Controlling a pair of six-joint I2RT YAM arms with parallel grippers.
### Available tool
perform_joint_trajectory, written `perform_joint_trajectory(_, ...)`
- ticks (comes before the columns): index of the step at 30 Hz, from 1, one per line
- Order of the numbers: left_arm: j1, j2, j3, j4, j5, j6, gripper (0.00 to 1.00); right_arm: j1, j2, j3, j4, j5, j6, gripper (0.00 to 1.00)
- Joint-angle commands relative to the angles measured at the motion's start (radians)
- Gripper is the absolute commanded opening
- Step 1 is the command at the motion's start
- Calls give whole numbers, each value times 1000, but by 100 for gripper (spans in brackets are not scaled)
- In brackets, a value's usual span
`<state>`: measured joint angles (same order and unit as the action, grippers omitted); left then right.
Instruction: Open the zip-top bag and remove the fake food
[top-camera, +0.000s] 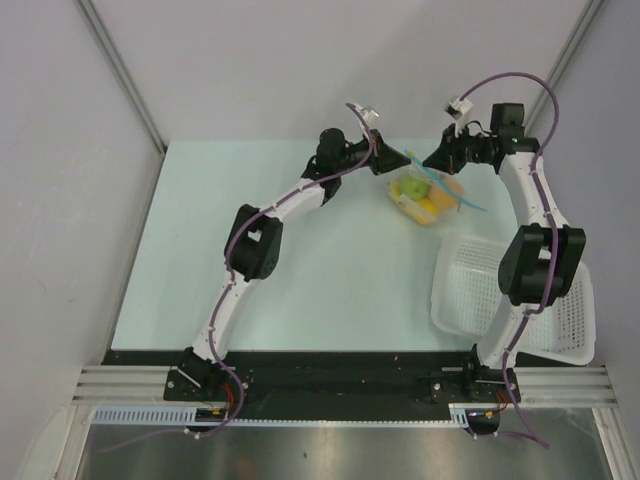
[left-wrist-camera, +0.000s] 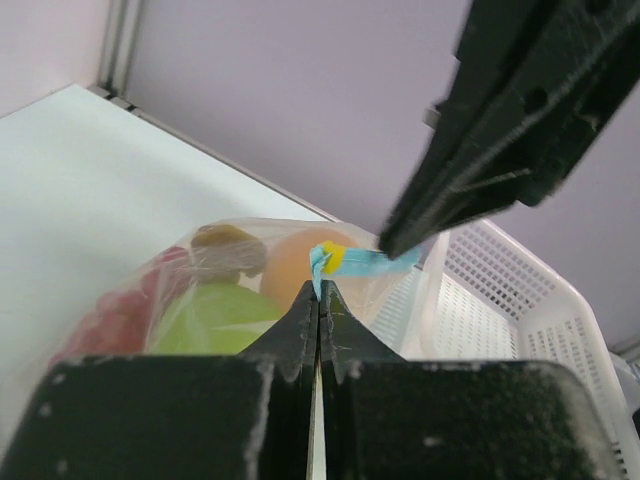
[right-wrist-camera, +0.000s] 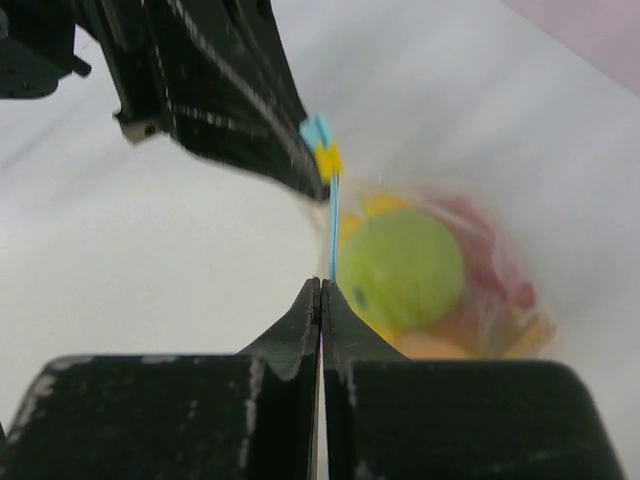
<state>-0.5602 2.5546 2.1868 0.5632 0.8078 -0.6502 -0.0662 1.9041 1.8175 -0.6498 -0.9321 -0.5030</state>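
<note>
Pinches, with black left gripper (left-wrist-camera: 318, 297) and black right gripper (right-wrist-camera: 321, 290) both pressed together on its blue-teal zip strip (left-wrist-camera: 365, 262), the small clear crinkly plastic zip-top bag (top-camera: 425, 200) of glossy plastic fake food (right-wrist-camera: 405, 268) over the far pale table (top-camera: 300, 280) near the white perforated plastic basket (top-camera: 470, 285); seems light, limp and slippery, so best held by the stiffer strip lips.

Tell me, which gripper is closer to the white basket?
The right. The right gripper pinches the zip-top bag by its blue strip, just beyond the white basket's far-left corner. The left gripper pinches the same strip from farther left.
</note>
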Motion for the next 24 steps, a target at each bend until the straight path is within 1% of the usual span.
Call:
perform_joint_trajectory(1, 19, -106, 1, 43, -65, -37, 0, -50, -149, -118, 127, 19, 32, 0)
perform_joint_trajectory(3, 19, -100, 7, 93, -33, -61, 0, -60, -166, -148, 157, -14, 46, 0)
perform_joint_trajectory(4, 16, -93, 14, 104, -22, -77, 0, -60, -165, -150, 171, -16, 76, 4)
perform_joint_trajectory(5, 14, -82, 39, 89, -9, -75, 0, -55, -160, -149, 191, -10, 89, 32)
perform_joint_trajectory(6, 13, -80, 45, 81, 7, -71, 0, -41, -152, -141, 205, -7, 101, 44)
perform_joint_trajectory(7, 13, -82, 42, 76, 13, -62, 0, -34, -148, -139, 216, -4, 106, 48)
perform_joint_trajectory(8, 11, -86, 28, 78, 19, -59, 0, -26, -143, -133, 237, 7, 112, 50)
perform_joint_trajectory(11, 8, -89, 21, 89, 37, -55, 0, -4, -90, -83, 248, -4, 132, 52)
perform_joint_trajectory(13, 6, -91, 21, 75, 48, -45, 0, 12, -42, -28, 236, -4, 136, 52)
perform_joint_trajectory(17, 6, -96, 16, 61, 54, -37, 0, 42, 7, 25, 236, -4, 144, 54)
perform_joint_trajectory(24, 6, -100, 11, 64, 56, -40, 0, 55, 46, 48, 234, -4, 150, 53)
